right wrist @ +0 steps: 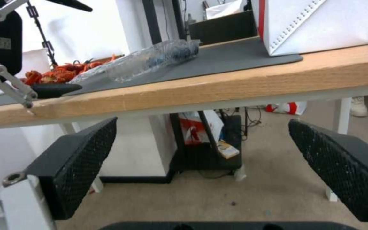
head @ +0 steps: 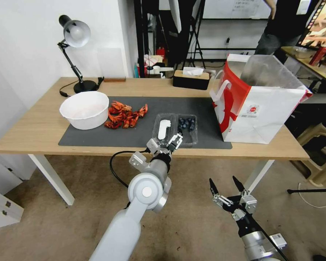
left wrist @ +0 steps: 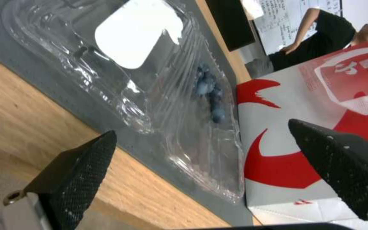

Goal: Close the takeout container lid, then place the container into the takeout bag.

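Left gripper [head: 169,143], fingers spread and grasping nothing, at the table's front edge beside the takeout container [head: 175,128] lying open on the grey mat [head: 97,137] (lid [head: 164,127] flat): thin plastic may slide or spill blueberries [head: 186,124] if nudged; right gripper [head: 225,189] parked low, fingers apart.

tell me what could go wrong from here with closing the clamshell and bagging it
1. The takeout container lies open and flat near the table's front edge; the open left gripper nudging it could slide it off.
2. Thin clear plastic: the lid may slip or spring back, scattering the blueberries.
3. The takeout bag looks light with a tall mouth; a bump might tip it. The right gripper waits open below the table.
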Controlling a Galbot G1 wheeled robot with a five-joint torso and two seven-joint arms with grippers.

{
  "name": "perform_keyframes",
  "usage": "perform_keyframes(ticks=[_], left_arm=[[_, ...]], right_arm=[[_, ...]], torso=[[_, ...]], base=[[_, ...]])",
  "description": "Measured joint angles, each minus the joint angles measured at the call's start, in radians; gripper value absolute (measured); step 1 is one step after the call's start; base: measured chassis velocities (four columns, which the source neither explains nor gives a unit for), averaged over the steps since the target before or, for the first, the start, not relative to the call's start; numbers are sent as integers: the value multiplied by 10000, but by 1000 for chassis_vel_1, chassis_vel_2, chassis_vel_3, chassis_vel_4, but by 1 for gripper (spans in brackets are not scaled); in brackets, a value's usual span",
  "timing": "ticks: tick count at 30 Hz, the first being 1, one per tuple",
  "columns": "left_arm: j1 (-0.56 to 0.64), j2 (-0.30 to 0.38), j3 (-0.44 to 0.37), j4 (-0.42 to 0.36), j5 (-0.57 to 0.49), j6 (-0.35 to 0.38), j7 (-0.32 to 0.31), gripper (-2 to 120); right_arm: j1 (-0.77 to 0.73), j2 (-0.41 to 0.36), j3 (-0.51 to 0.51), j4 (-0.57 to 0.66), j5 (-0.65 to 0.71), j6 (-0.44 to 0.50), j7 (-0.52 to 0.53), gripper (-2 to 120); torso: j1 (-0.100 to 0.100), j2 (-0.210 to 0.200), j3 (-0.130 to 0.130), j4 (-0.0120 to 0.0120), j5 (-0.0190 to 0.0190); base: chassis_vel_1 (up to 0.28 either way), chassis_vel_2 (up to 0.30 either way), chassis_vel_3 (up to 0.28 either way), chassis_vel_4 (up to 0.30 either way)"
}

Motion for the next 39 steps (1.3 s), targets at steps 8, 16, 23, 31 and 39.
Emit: perform_keyframes(ticks=[8, 16, 23, 31, 39], left_arm=[[-110, -90, -102, 239, 4, -31, 77, 100], [-296, -142, -136, 486, -7, -87, 107, 100], [-446, -221, -147, 678, -9, -287, 235, 100], [-303, -164, -221, 600, 6, -594, 951, 100], [-104, 36, -171, 397, 410, -759, 1901, 100]], right_arm=[[-22, 10, -21, -50, -34, 42, 0, 100], [-8, 10, -47, -101, -35, 43, 16, 100], [15, 28, -62, -167, -35, 42, 29, 100], [29, 63, -135, -284, -60, 50, 19, 100], [11, 60, -169, -307, -69, 112, 11, 100]], torso=[[0, 1, 0, 0, 0], [-1, 2, 0, 0, 0], [-1, 2, 1, 0, 0], [-1, 1, 1, 0, 0], [-1, 1, 1, 0, 0]], base=[[0, 0, 0, 0], [0, 0, 0, 0], [0, 0, 0, 0], [0, 0, 0, 0], [0, 0, 0, 0]])
